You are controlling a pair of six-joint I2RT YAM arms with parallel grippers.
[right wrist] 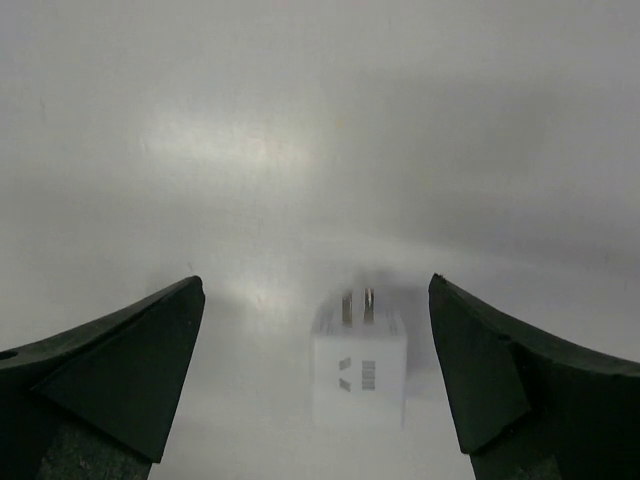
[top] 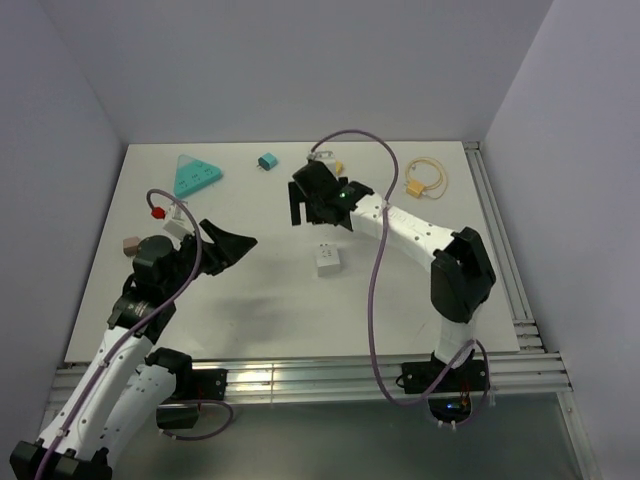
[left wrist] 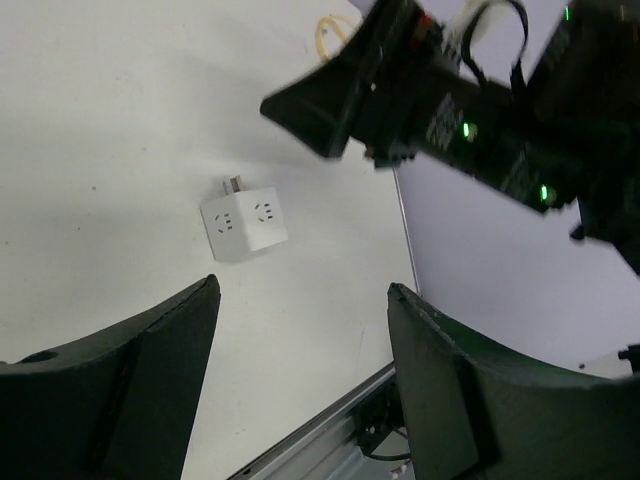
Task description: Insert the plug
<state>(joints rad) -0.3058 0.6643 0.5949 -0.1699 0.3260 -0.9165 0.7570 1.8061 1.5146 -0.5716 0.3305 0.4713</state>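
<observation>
The plug is a white cube adapter lying on the table's middle, apart from both grippers. In the right wrist view the plug lies below and between the fingers, its two metal prongs pointing away. My right gripper is open wide above it with nothing held, and from above the right gripper hovers just behind the plug. My left gripper is open and empty to the plug's left. In the left wrist view the plug lies ahead of the left gripper.
A teal triangular power strip lies at the back left, a small teal plug beside it. A yellow cable lies back right. A small pink piece sits by the left edge. The right arm crosses the left wrist view.
</observation>
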